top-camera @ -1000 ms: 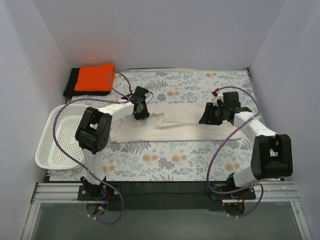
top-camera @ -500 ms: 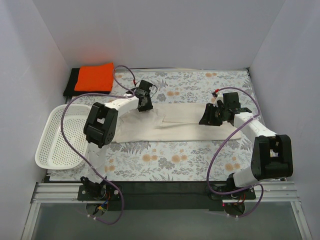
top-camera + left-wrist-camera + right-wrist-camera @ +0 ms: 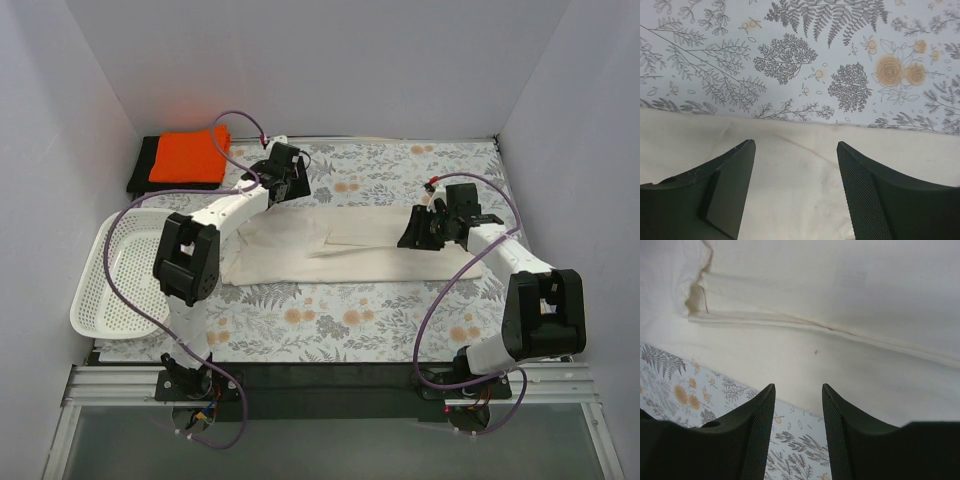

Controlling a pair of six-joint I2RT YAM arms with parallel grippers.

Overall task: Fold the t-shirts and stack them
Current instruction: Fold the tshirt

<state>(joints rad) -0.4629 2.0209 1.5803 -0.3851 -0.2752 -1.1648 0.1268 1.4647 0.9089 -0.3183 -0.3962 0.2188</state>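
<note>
The cream t-shirt (image 3: 340, 245) lies folded into a long strip across the middle of the floral table. It also shows in the left wrist view (image 3: 795, 190) and in the right wrist view (image 3: 840, 300). My left gripper (image 3: 287, 185) is open and empty over the shirt's far left edge (image 3: 796, 145). My right gripper (image 3: 412, 238) is open and empty above the shirt's near right part (image 3: 798, 387). The folded orange t-shirt (image 3: 190, 153) lies on the black t-shirt (image 3: 141, 165) at the far left corner.
A white perforated basket (image 3: 115, 272) sits at the left edge of the table. White walls close the left, back and right. Purple cables loop from both arms.
My left gripper has moved from the shirt's left part toward the far edge of the shirt. The shirt's left end looks flatter. The right arm has not moved.
</note>
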